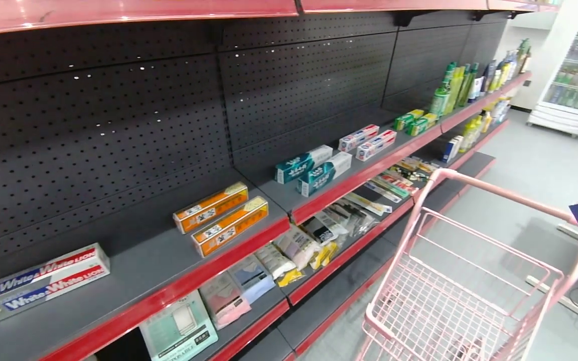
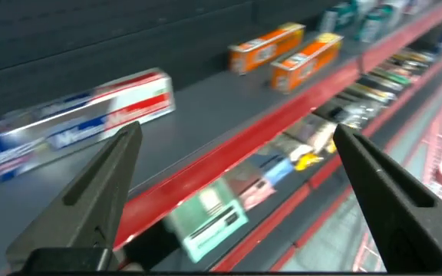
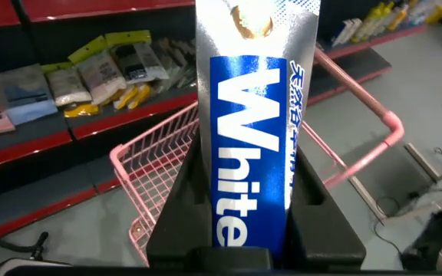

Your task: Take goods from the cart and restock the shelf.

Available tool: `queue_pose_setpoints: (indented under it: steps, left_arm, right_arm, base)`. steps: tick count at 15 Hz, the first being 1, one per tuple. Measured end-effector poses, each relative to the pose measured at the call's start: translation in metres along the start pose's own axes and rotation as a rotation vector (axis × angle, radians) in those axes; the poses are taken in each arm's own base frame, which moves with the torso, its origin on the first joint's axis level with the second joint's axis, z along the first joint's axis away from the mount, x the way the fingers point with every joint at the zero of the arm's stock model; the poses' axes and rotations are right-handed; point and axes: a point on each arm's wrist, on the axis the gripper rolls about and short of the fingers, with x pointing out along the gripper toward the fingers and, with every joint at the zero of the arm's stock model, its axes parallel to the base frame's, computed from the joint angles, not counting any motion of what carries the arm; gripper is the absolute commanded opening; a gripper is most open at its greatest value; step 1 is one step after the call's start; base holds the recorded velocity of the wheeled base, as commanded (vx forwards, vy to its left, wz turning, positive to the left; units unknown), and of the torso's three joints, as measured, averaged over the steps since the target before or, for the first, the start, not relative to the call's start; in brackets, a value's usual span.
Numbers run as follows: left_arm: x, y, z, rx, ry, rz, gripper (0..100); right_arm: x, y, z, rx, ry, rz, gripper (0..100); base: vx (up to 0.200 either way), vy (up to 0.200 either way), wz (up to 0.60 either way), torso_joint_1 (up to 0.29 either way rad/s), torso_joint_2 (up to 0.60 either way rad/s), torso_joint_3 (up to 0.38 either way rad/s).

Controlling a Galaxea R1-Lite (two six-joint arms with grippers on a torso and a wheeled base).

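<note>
My right gripper (image 3: 248, 192) is shut on a long silver toothpaste box (image 3: 255, 92) with a blue band. It holds the box upright above the pink wire cart (image 3: 359, 96). The cart (image 1: 494, 193) stands on the floor to the right of the shelf (image 1: 133, 265); its basket looks bare. My left gripper (image 2: 236, 130) is open with nothing between its fingers, just off the shelf's red front edge. It faces two matching silver, red and blue boxes (image 2: 75, 119) lying on the grey shelf board (image 1: 38, 283).
Two orange boxes (image 1: 221, 216) lie further right on the board, then teal boxes (image 1: 311, 168) and bottles (image 1: 457, 85). Bare board lies between the silver and orange boxes. Packets fill the lower shelf (image 1: 289, 250). A drinks fridge (image 1: 575, 65) stands at the far right.
</note>
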Motion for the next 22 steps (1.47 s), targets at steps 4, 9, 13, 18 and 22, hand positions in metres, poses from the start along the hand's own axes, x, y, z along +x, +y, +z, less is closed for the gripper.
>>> queue_pose_setpoints:
  steps: [4,9,13,18,22]
  left_arm:
    - [0.0,0.0,0.0,0.0,0.0,0.0,100]
    - [0.0,0.0,0.0,0.0,0.0,0.0,100]
    - [0.0,0.0,0.0,0.0,0.0,0.0,100]
    - [0.0,0.0,0.0,0.0,0.002,-0.001,100]
    - [0.003,0.0,0.001,0.041,0.039,-0.07,100]
  right_arm:
    - [0.001,0.0,0.0,0.0,0.005,0.001,0]
    - [0.002,0.0,0.0,0.0,0.01,0.005,0]
    - [0.002,0.0,-0.001,0.0,0.012,0.006,0]
    - [0.005,0.003,-0.011,-0.003,0.053,0.014,0]
    - [0.001,0.006,-0.011,0.019,-0.007,0.094,0]
  base:
    - [0.0,0.0,0.6,0.002,0.0,-0.002]
    - [0.0,0.0,0.6,0.001,0.0,0.0]
    - [0.0,0.0,0.6,0.004,0.0,-0.002]
    - [0.0,0.0,0.12,0.0,0.0,0.0]
    - [0.0,0.0,0.0,0.0,0.0,0.0]
